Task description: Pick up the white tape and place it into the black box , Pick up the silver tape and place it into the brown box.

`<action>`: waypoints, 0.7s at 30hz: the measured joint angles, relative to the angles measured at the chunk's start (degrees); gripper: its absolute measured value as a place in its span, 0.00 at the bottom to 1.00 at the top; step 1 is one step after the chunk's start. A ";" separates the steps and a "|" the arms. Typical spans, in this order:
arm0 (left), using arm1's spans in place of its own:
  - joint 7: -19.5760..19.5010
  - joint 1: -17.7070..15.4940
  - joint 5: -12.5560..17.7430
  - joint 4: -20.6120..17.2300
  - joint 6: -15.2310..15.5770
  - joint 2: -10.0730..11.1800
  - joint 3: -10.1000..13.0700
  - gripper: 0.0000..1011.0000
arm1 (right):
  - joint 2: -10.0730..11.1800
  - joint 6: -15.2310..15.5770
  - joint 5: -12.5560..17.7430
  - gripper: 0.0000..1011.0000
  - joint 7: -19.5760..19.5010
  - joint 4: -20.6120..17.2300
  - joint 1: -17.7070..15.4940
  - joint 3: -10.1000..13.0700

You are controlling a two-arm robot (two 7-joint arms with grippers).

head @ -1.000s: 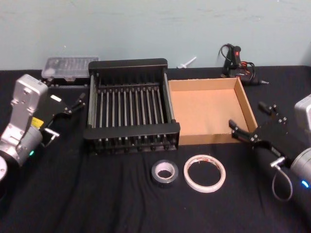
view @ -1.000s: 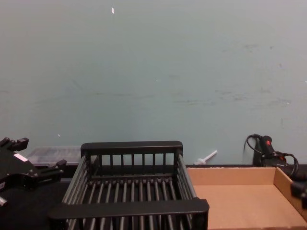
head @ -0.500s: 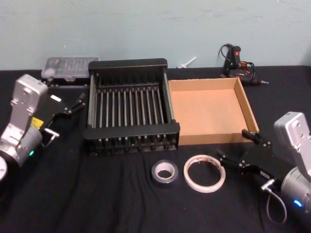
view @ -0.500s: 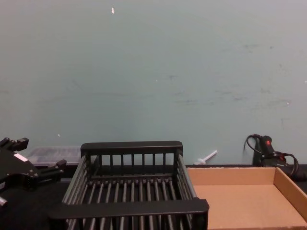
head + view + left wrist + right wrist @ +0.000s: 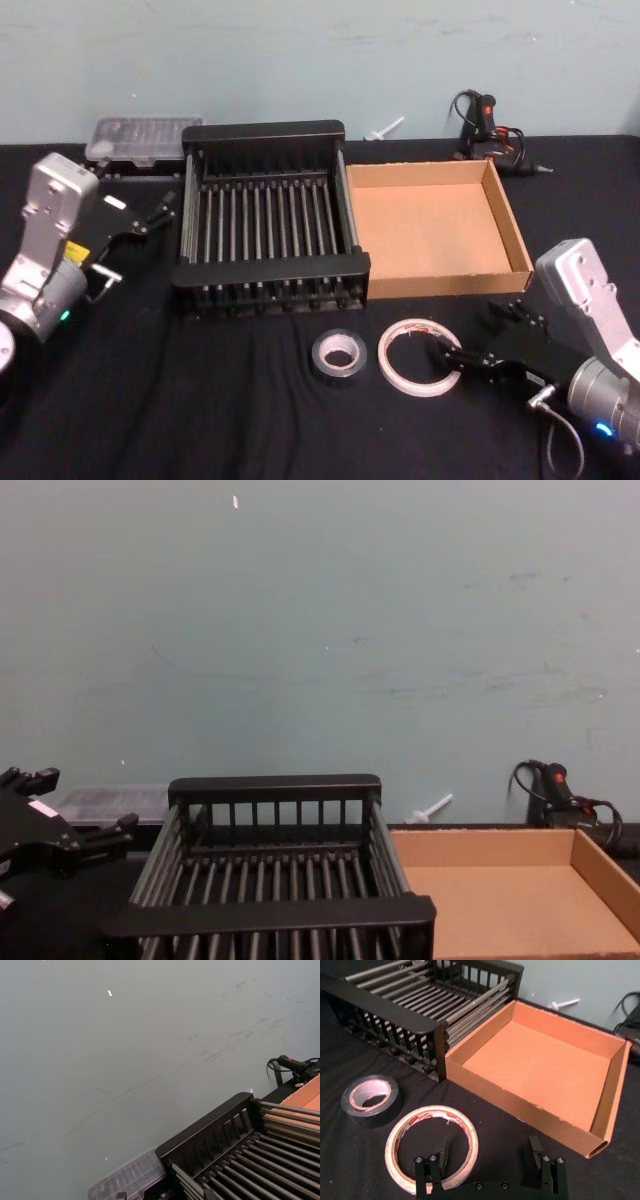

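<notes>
The white tape (image 5: pixel 419 355) lies flat on the black table in front of the brown box (image 5: pixel 517 235), with small red marks on its rim (image 5: pixel 433 1151). To its left lies the silver tape (image 5: pixel 338 355) (image 5: pixel 372 1100), dark grey with a pale core. My right gripper (image 5: pixel 462 345) (image 5: pixel 490 1153) is open and hangs low at the white tape's right edge, one finger (image 5: pixel 442 1152) over the ring's hole and the other outside the ring. The black box (image 5: pixel 268 283) (image 5: pixel 270 913) and the brown box (image 5: pixel 540 1114) are empty. My left gripper (image 5: pixel 166 206) (image 5: pixel 70 810) is held open, left of the black box.
A clear plastic case (image 5: pixel 135 140) sits behind the black box on the left. A glue gun with cables (image 5: pixel 492 130) lies at the back right, beside a small white stick (image 5: pixel 385 129). The wall stands close behind the table.
My right arm has come down and to the left, from beside the brown box's front right corner to the white tape's right edge. The left arm has stayed still.
</notes>
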 joint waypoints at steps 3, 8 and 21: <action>0.00 0.00 0.00 0.00 0.00 0.00 0.00 0.99 | -0.20 0.97 -0.34 0.99 0.38 0.09 0.23 -0.16; 0.00 0.00 0.00 0.00 0.00 0.00 0.00 0.99 | -0.78 2.45 -1.10 0.99 1.08 0.51 0.65 -0.31; 0.00 0.00 0.00 0.00 0.00 0.00 0.00 0.99 | -2.66 4.47 -2.18 0.99 2.47 1.39 1.01 0.23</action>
